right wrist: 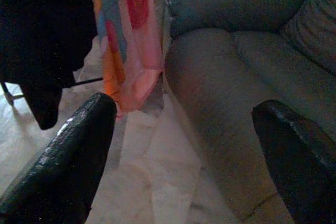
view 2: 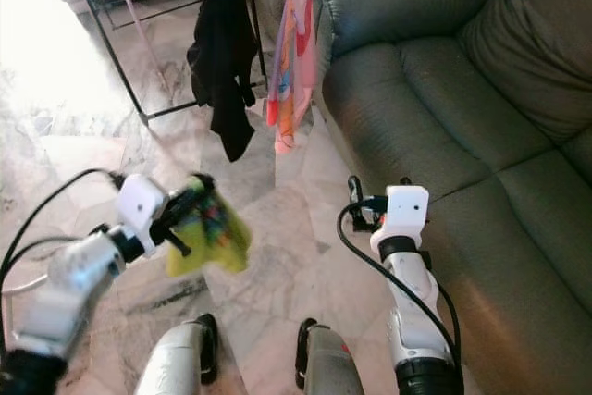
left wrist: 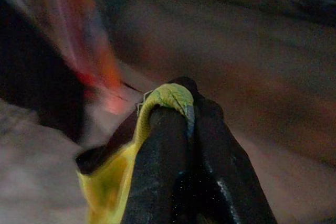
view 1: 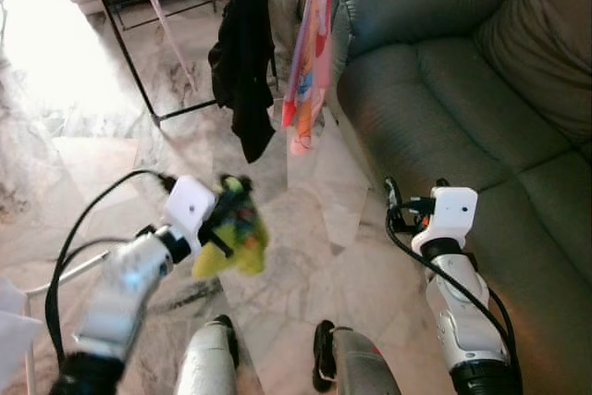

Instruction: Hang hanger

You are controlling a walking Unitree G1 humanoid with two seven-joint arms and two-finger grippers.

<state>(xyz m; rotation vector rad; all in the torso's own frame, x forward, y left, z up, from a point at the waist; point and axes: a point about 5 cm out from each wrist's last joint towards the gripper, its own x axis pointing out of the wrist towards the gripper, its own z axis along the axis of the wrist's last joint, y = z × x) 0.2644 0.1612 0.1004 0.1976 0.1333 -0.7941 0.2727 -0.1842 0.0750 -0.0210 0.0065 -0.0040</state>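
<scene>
the left gripper (view 1: 220, 219) is up at chest height, fingers pinched tight on a small yellow-green patterned garment (view 1: 236, 233), carried clear of the marble floor (view 1: 314, 219) toward the black metal clothes rack (view 1: 129, 62). no hanger can be made out under the cloth. the right gripper (view 1: 396, 201) is spread wide, empty, beside the grey leather sofa (view 1: 444, 71), likely ready to assist.

No readable text or labels.

Left pincer (view 1: 225, 213) clamped — right pincer (right wrist: 184, 145) agape
</scene>
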